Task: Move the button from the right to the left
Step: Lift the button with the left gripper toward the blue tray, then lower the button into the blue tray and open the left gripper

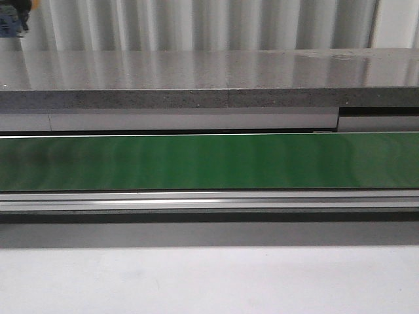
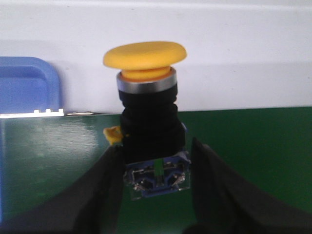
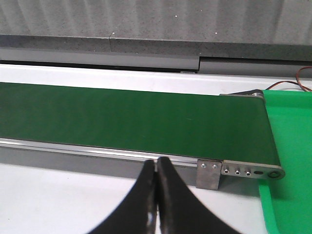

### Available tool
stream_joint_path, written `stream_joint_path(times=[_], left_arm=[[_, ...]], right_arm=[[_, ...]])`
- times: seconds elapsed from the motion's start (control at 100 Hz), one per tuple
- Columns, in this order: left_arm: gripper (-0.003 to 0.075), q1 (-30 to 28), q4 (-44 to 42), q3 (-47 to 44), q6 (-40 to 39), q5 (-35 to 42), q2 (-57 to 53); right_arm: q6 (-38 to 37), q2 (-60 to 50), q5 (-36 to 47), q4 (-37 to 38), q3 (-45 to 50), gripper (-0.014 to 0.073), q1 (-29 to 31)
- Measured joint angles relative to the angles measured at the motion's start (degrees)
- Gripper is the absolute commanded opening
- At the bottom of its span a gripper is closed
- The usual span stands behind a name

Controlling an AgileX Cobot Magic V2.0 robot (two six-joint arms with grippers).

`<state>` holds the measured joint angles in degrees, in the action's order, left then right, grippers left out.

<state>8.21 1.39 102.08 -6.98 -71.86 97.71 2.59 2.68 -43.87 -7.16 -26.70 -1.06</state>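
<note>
Button (image 2: pixel 148 119) sits upright between the left gripper's (image 2: pixel 157 183) two dark fingers (image 2: pixel 100 192), which clamp its blue-grey contact block, yellow head uppermost and black body between. Under it lies the green belt (image 2: pixel 253 146); a blue tray (image 2: pixel 27 85) shows at the belt's end, and a white surface (image 2: pixel 234 53) lies beyond. The right gripper (image 3: pixel 157 195) is pressed together on nothing, near the belt's metal rail (image 3: pixel 97 151), beside a green tray (image 3: pixel 292 146). Something blurred in the front view's far corner (image 1: pixel 13 16) may be the left arm.
</note>
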Motion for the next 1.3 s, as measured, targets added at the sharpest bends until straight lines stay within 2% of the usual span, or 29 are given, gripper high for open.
stream_joint_path(times=[0.3,0.68,0.89,1.3], left_arm=[[0.0130,-11.9,-4.5,-1.2,3.6,0.0,-0.1],[0.0130,-26.9,-5.7,-12.6,6.4,0.1,1.3],[0.0130,-29.5,-6.1,-14.0,7.0,0.6,5.8],[0.0130,-29.5,-6.8,-14.0,7.9,1.8,15.7]], right_arm=[[0.0,0.0,0.0,0.0,0.0,-0.0066,0.0],[0.0,0.0,0.0,0.0,0.0,-0.0066,0.0],[0.0,0.0,0.0,0.0,0.0,-0.0066,0.0],[0.0,0.0,0.0,0.0,0.0,-0.0066,0.0]])
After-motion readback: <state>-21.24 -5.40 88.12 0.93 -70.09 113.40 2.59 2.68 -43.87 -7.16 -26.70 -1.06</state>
